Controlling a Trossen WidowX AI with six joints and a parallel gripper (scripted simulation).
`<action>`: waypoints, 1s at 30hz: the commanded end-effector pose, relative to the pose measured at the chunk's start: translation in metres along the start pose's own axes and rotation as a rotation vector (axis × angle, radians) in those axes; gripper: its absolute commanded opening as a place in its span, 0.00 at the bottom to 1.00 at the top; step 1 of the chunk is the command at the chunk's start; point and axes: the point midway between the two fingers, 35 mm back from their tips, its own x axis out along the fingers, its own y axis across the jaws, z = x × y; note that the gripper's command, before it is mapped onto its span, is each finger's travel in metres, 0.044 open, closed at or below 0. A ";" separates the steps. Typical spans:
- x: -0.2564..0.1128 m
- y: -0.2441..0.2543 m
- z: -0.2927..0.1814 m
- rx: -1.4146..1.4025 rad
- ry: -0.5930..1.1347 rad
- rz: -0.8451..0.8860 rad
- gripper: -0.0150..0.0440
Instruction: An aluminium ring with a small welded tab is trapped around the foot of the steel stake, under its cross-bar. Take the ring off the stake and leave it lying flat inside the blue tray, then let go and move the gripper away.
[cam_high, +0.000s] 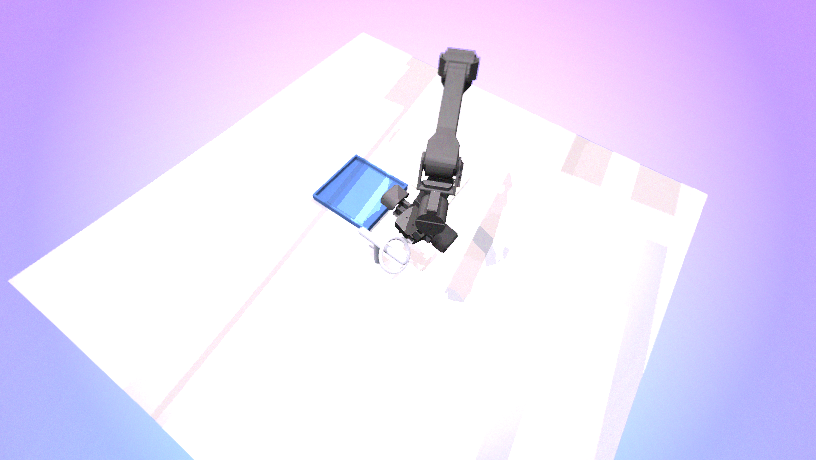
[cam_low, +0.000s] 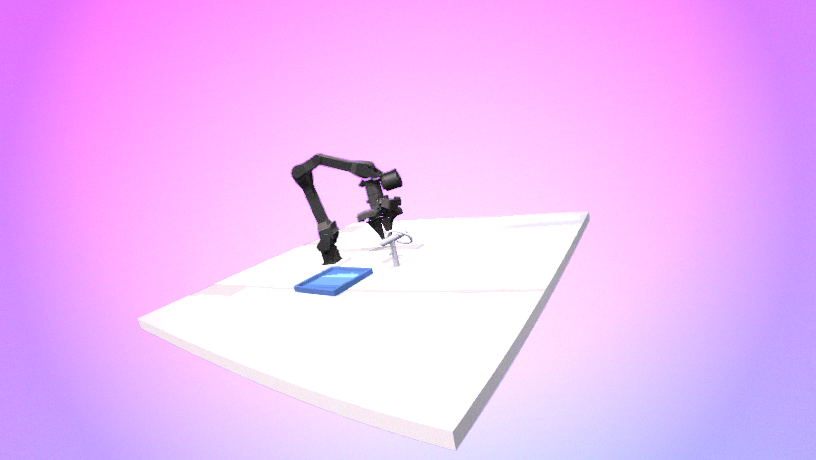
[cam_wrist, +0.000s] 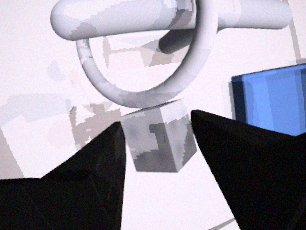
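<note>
My gripper (cam_high: 412, 241) (cam_low: 386, 233) (cam_wrist: 158, 117) is shut on the ring's grey block-shaped tab (cam_wrist: 157, 142). The pale ring (cam_high: 393, 272) (cam_low: 410, 237) (cam_wrist: 140, 98) is up at the height of the stake's cross-bar (cam_high: 370, 238) (cam_low: 392, 238) (cam_wrist: 125, 19), clear of the foot. It still encircles part of the bar: in the wrist view its right side passes over the bar and its left side passes behind it. The stake's post (cam_low: 394, 257) (cam_wrist: 175, 41) stands upright below. The blue tray (cam_high: 339, 213) (cam_low: 314, 292) (cam_wrist: 270, 100) is empty where visible.
The tray lies beside the stake, near one end of the cross-bar. In the top view the gripper body covers the tray's right corner. The arm reaches over from its base on the white table (cam_high: 257, 342) (cam_low: 371, 342). Pale reflections make edges hard to see.
</note>
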 end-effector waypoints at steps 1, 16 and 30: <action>-0.003 0.002 0.003 0.004 -0.006 -0.004 0.25; -0.009 0.009 0.005 0.004 -0.006 -0.004 0.25; -0.011 0.021 0.005 0.004 -0.005 -0.003 0.25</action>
